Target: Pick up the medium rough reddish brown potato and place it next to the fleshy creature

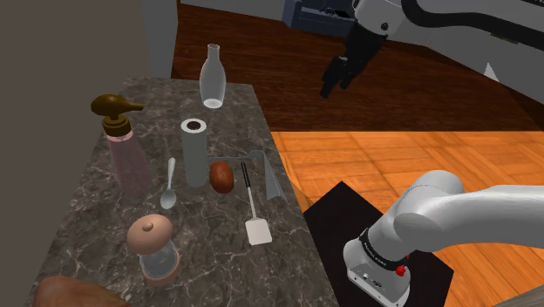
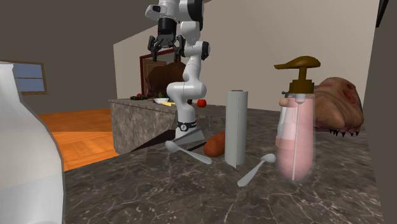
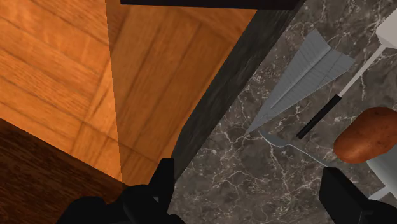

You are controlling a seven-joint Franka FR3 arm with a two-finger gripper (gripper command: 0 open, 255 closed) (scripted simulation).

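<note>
Above floor (image 1: 384,148), right of counter (image 1: 87,218) in shoulder view: gripper (image 1: 336,87) open, empty. Potato (image 1: 221,176) just beside paper towel roll (image 1: 193,150); creature (image 2: 337,105) well apart.

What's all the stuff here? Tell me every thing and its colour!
potato: one, reddish brown, mid counter beside the roll
roll: one, pale grey, upright
soap dispenser: one, pink, brown pump, on the shoulder view's left of the roll
bottle: one, clear, counter's far end
spoons: two, grey, one between dispenser and potato, one by the paper plane's tip
spatula: one, black handle, white blade
paper plane: one, grey, by the spatula
shaker: one, clear, pinkish cap
creature: one, fleshy pink-brown, counter's near end
counter: one, dark marble
arm: one, white
end effector: one, black, open, raised high
</note>
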